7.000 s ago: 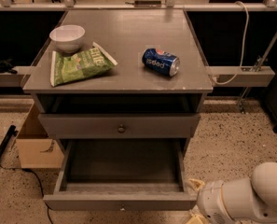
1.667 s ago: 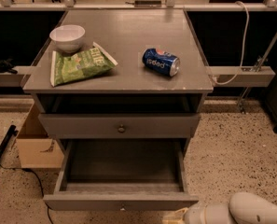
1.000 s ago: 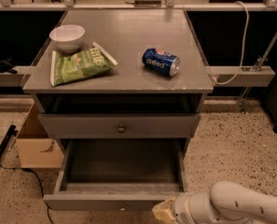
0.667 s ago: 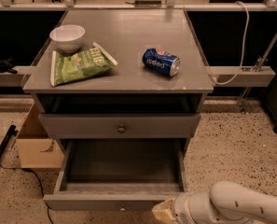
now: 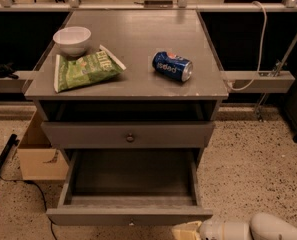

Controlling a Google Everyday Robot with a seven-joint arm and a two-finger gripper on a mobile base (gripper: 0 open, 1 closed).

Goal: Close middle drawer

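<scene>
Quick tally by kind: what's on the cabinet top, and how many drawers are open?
White bowl: 1
Green chip bag: 1
Blue soda can: 1
Total on top: 3
Open drawers: 1, the middle drawer; the gripper is low, just below the right end of its front.

One bowl [image 5: 72,39], one chip bag [image 5: 85,70], one can [image 5: 172,66], seemingly two drawers [image 5: 88,216], one tool [image 5: 186,231] at bottom right.

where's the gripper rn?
Camera view, bottom right corner: the gripper is low, just below the right end of the pulled-out middle drawer's front.
</scene>
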